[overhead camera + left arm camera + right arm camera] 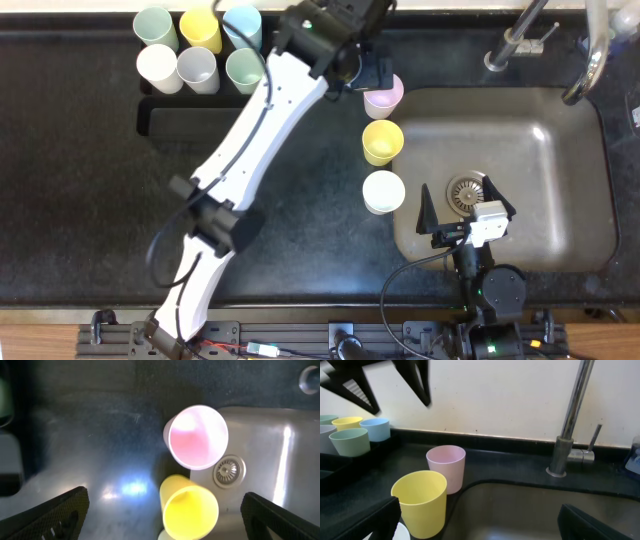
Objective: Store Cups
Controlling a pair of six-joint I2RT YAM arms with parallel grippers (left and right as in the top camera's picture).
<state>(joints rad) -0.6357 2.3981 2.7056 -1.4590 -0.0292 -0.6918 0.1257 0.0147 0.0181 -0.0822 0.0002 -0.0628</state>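
Along the steel sink's left rim, on black stone counter, 3 in a row: pink plastic cup, yellow plastic cup, white plastic cup. L claw hangs over the pink one, fingers spread wide, empty. R claw over sink nr drain, also spread, empty. 6 pastel cups stand on black tray, well apart to the left.

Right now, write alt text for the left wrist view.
Seen from above, a pink cup stands upright on the dark counter at the edge of the sink, with a yellow cup next to it. The left gripper hangs open above them.
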